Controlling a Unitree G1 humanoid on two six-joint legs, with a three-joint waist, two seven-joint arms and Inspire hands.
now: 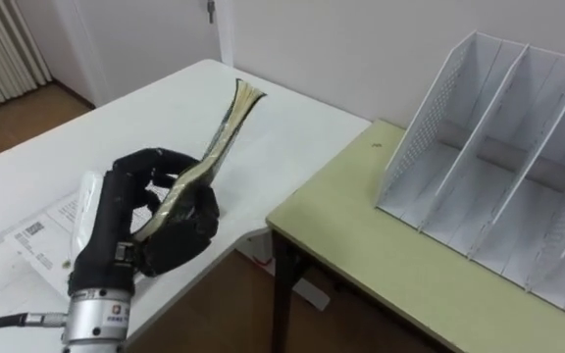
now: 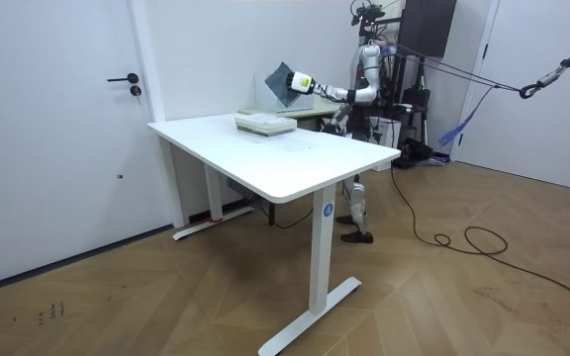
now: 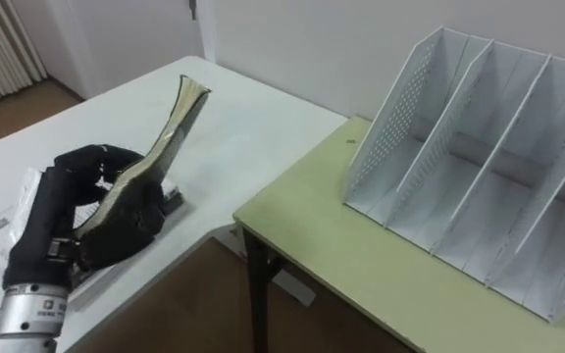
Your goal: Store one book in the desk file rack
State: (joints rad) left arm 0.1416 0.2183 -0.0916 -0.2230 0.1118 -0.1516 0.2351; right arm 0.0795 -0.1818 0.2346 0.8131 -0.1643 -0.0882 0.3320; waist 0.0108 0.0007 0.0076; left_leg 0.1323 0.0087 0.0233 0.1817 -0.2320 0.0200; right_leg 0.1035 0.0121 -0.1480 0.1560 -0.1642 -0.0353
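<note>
One book (image 1: 220, 145) to carry, gripped in left hand (image 1: 165, 230), fingers curled round it; swing right to rack (image 1: 430, 113) (slots all empty); keep upright; lower between dividers.

From where the left hand (image 1: 155, 211) grips the book (image 1: 226, 123) above the white table (image 1: 302, 137), the way across to the green desk (image 1: 361, 245) is open air, over the gap between the two tops. The file rack (image 1: 498, 167) stands back by the wall. Its slots are open at front and top, with thin dividers between them.
</note>
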